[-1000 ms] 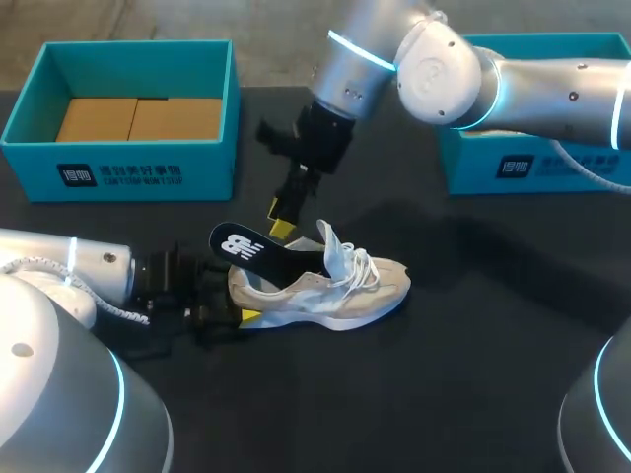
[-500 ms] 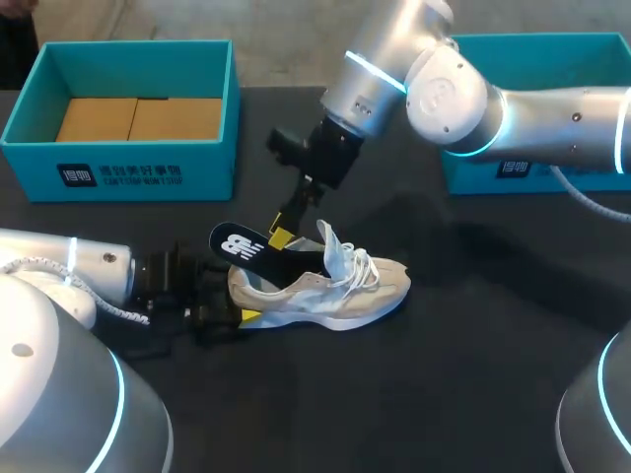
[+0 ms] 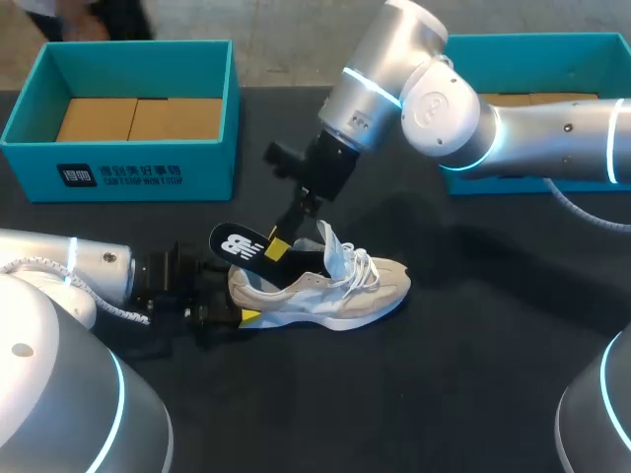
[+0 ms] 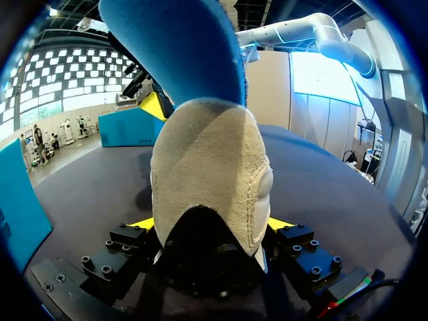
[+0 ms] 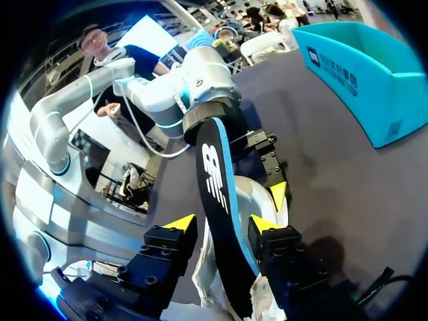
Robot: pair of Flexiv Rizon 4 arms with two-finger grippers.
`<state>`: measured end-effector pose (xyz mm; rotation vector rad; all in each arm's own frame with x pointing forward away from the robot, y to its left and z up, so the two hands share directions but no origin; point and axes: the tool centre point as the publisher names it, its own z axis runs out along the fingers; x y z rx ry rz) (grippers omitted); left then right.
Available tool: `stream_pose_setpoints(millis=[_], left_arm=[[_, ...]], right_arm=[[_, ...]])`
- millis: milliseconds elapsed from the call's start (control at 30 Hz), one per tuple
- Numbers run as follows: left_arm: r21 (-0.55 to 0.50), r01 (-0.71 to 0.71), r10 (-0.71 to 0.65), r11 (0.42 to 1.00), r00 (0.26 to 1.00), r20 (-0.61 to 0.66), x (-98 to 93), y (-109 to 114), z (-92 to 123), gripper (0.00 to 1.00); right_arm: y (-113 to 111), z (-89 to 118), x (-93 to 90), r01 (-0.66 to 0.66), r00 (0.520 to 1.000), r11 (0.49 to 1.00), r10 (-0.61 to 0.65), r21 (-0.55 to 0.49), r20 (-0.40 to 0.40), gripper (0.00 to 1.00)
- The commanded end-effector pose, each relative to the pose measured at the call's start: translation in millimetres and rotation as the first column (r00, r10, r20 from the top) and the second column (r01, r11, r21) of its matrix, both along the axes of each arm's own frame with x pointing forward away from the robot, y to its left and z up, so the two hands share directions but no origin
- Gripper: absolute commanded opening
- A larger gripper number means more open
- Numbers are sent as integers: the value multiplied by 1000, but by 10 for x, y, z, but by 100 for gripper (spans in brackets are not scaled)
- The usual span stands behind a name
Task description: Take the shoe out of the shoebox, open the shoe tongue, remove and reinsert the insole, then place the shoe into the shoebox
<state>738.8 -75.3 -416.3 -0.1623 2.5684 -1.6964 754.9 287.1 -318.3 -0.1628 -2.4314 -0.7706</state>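
On the dark desk point(image 3: 473, 394), seen from above, two silver robot arms meet near the middle. The right arm point(image 3: 532, 123) comes in from the right edge and bends down toward the centre. The left arm point(image 3: 79, 266) lies low along the near left.

Two open teal cardboard shoeboxes stand at the far side. The left shoebox point(image 3: 148, 177) holds a tan cardboard liner point(image 3: 138, 118). The right shoebox point(image 3: 552, 59) sits partly behind the right arm.

A beige and white lace-up sneaker point(image 3: 335, 296) stands on its sole on the desk between the arms, outside both boxes, with its toe to the right and its heel to the left. Its tongue is pulled up and its laces hang loose.

A black insole with a white logo and blue underside point(image 3: 246, 246) sticks out of the sneaker's opening, its heel end raised above the sneaker's heel and slanting to the left.

The left claw point(image 4: 210, 227) pinches the sneaker's heel, one yellow tip pressed against each side. The right claw point(image 5: 221, 224) is spread, reaching down from the far side, its two yellow tips straddling the raised insole, one on either face.
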Motion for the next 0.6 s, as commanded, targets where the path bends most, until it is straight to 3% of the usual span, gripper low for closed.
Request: stream_pose_setpoints(millis=[33, 367, 500, 567, 600], left_arm=[[1, -1, 1, 1000, 1000, 1, -8, 2, 7, 0], [1, -1, 1, 1000, 1000, 1, -8, 2, 7, 0], [1, -1, 1, 1000, 1000, 1, -8, 2, 7, 0], [1, -1, 1, 1000, 1000, 1, -8, 2, 7, 0], [1, -1, 1, 1000, 1000, 1, -8, 2, 7, 0]], right_arm=[[66, -54, 10, -7, 1000, 1000, 7, 2, -6, 48], [89, -69, -49, -12, 1000, 1000, 12, 3, -17, 39], [100, -85, -77, -11, 1000, 1000, 11, 5, -23, 31], [107, -88, -80, -12, 1000, 1000, 12, 8, -24, 24], [108, -89, -80, -11, 1000, 1000, 12, 9, -24, 14]])
